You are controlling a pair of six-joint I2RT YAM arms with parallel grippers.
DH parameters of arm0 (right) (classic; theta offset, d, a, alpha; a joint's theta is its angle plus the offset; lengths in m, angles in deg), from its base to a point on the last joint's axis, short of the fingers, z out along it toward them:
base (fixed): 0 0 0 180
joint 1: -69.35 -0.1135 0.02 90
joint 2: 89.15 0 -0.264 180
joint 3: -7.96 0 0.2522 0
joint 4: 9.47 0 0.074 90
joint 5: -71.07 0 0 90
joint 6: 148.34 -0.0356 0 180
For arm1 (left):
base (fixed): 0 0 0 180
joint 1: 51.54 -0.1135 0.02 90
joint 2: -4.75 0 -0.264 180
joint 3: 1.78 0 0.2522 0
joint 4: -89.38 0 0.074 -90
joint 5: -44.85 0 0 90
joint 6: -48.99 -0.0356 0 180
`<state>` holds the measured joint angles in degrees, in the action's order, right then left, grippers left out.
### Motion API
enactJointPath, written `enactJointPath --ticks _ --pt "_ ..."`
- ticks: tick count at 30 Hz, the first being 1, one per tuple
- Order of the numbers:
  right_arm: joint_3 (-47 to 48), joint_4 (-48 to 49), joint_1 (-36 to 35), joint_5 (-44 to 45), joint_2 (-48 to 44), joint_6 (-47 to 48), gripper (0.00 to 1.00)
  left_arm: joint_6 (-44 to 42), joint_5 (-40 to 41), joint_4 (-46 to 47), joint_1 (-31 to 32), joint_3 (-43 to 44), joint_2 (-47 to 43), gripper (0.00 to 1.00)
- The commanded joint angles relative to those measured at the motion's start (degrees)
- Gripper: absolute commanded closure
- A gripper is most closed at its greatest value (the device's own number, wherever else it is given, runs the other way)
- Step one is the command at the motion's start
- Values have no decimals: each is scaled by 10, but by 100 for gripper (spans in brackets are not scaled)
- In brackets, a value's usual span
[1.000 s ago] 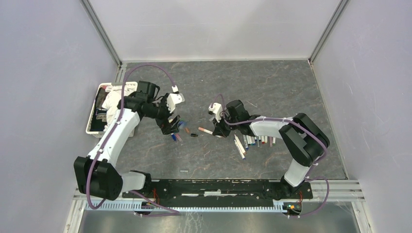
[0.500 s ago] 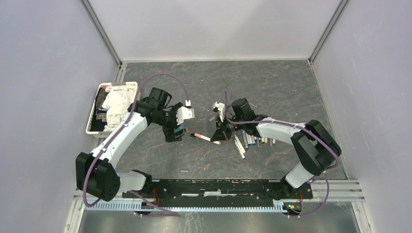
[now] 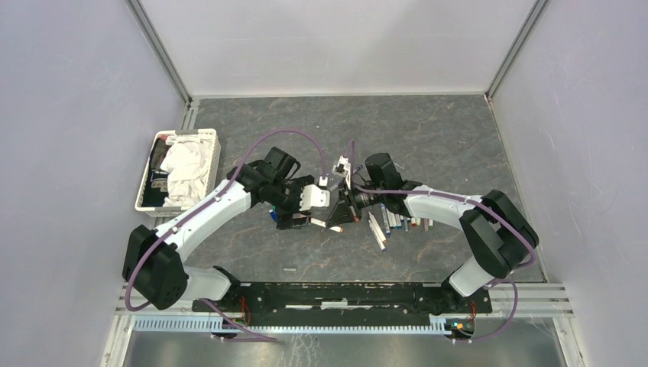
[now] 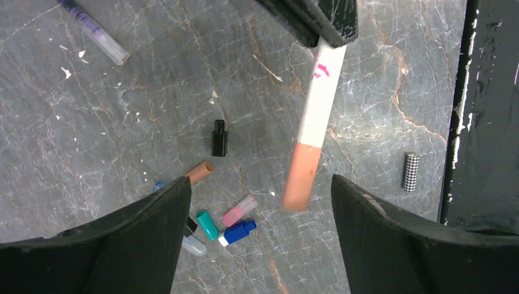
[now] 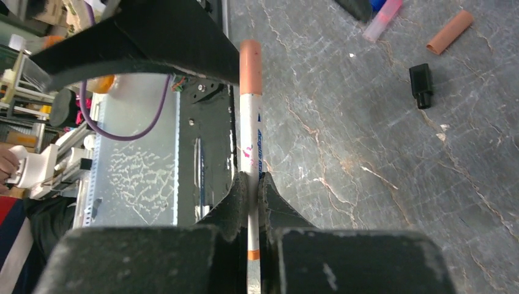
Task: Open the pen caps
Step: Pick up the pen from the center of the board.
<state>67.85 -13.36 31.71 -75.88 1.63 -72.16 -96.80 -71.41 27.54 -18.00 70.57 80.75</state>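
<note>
Clamped on the white barrel of a pen, the right gripper holds it clear of the tabletop near its middle. The pen's salmon cap is on and points toward the left gripper. That gripper's jaws stand wide apart, one on each side of the capped end, touching neither cap nor barrel. Below them loose caps lie close together: a black cap, a brown tube, a pink cap, a teal cap and a blue cap. Farther out lies a purple pen. Right of the middle lies a row of pens. A white basket holding cloth sits at the tabletop's left edge.
</note>
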Motion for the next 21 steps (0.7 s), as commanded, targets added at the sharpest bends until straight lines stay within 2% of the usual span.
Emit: enactJointPath --ticks 1,4,10,12,14,16,19,21 --pt "4 50 0 -29 -6 -36 100 -7 4 13 19 4 6 15" --pt "10 47 1 -30 -3 -36 100 -7 7 14 27 4 8 28" --pt "12 45 0 -25 3 -39 100 -16 8 -1 38 6 13 70" --pt "6 67 0 -18 2 -62 87 -18 7 -10 41 8 16 83" --pt "-5 116 -4 -15 4 -102 79 -16 2 -13 42 11 17 96" --pt "-12 174 -12 -15 17 -149 68 -11 -2 -13 43 15 15 97" --pt "-10 242 -26 -26 44 -201 63 -3 -9 -13 43 23 11 98" --pt "1 250 -33 -30 62 -213 62 -2 -11 -16 43 24 8 98"
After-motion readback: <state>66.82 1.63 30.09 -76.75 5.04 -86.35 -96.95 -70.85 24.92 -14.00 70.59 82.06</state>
